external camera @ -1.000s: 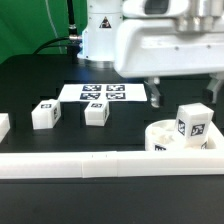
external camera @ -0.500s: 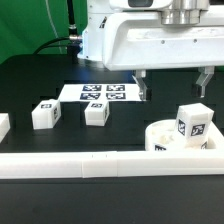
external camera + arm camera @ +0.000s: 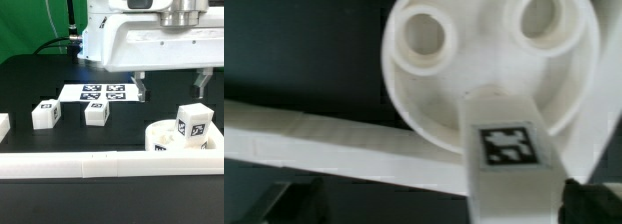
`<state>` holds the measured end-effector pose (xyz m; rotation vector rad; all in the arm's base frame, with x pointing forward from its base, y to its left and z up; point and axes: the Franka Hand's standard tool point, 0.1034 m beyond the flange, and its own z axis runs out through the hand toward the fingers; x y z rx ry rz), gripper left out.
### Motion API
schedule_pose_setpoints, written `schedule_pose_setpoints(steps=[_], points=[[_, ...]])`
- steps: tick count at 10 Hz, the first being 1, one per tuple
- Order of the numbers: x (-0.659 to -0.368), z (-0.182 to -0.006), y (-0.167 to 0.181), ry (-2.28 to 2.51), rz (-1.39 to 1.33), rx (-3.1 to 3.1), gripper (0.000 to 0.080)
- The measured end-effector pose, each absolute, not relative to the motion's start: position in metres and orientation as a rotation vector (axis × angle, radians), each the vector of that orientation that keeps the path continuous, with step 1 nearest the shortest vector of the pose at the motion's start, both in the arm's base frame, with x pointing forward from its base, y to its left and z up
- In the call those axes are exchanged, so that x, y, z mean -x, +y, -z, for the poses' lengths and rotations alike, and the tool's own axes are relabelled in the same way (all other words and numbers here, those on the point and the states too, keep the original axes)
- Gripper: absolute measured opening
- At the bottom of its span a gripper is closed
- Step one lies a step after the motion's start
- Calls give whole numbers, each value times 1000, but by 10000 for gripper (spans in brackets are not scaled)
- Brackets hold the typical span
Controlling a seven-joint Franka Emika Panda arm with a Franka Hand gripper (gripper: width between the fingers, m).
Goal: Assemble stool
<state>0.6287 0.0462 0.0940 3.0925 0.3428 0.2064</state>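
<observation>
Black table [image 3: 30,80], green backdrop [image 3: 25,25] behind; seat [image 3: 186,148] near white rail [image 3: 80,165].

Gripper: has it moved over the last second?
Yes. Against the marker board, the gripper shifted toward the exterior view's left and slightly up, and is moving now.

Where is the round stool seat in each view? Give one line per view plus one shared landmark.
Exterior view: the seat lies at the exterior view's right, just behind the long white rail.
Wrist view: the seat fills much of the picture, two holes showing.
Shared landmark: the tagged leg standing on the seat.
</observation>
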Motion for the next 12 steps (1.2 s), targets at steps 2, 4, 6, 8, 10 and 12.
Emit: schedule_pose_setpoints(steps=[2, 4, 6, 8, 10, 12], points=[[-625, -89, 0, 381, -201, -3082, 649], [-624, -88, -2, 376, -197, -3084, 649], [-624, -87, -2, 379, -195, -3084, 649], [-616, -79, -11, 262, -154, -3120, 649], [-600, -70, -40, 116, -107, -3146, 649], [-582, -62, -51, 63, -72, -3154, 649]])
